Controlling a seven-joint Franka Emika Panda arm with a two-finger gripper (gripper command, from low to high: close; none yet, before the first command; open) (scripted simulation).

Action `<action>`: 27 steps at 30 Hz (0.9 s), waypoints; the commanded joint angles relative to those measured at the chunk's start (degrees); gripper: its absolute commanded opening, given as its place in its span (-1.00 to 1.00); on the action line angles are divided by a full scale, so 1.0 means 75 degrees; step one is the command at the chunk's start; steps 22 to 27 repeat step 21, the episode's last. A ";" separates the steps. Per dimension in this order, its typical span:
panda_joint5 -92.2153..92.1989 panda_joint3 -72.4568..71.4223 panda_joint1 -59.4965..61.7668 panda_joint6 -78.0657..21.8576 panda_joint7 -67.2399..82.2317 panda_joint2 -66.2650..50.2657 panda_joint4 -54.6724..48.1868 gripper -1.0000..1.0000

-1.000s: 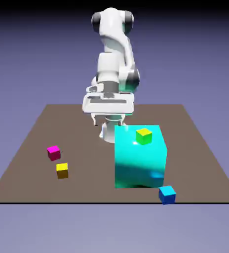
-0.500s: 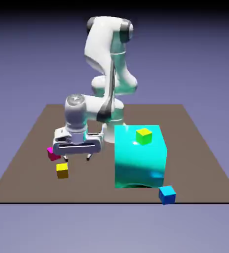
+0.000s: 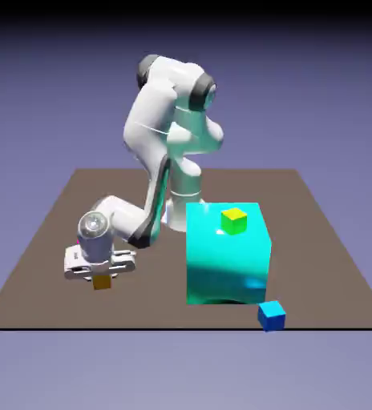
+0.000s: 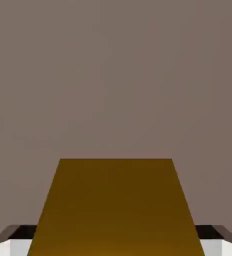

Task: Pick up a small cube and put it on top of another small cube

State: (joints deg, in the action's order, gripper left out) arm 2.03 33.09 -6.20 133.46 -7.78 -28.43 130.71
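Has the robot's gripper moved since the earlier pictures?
Yes. Against the cyan block, which stands still, the gripper has moved toward the exterior view's left and lower, and is now at the yellow cube.

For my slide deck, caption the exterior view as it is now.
Gripper down at the orange-yellow cube, beside a big cyan block topped by a green-yellow cube.

Big cyan block (image 3: 225, 268) sits on the table (image 3: 153, 300), just right of middle in the exterior view (glossy, bright highlight on top). Tabletop is plain brown, greyer in the hand view. Backdrop (image 3: 317, 96) is blue-violet, going black along the exterior view's top.
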 commanded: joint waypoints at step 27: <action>0.1435 0.1737 0.1078 0.0519 0.0025 0.1702 0.1975 1.00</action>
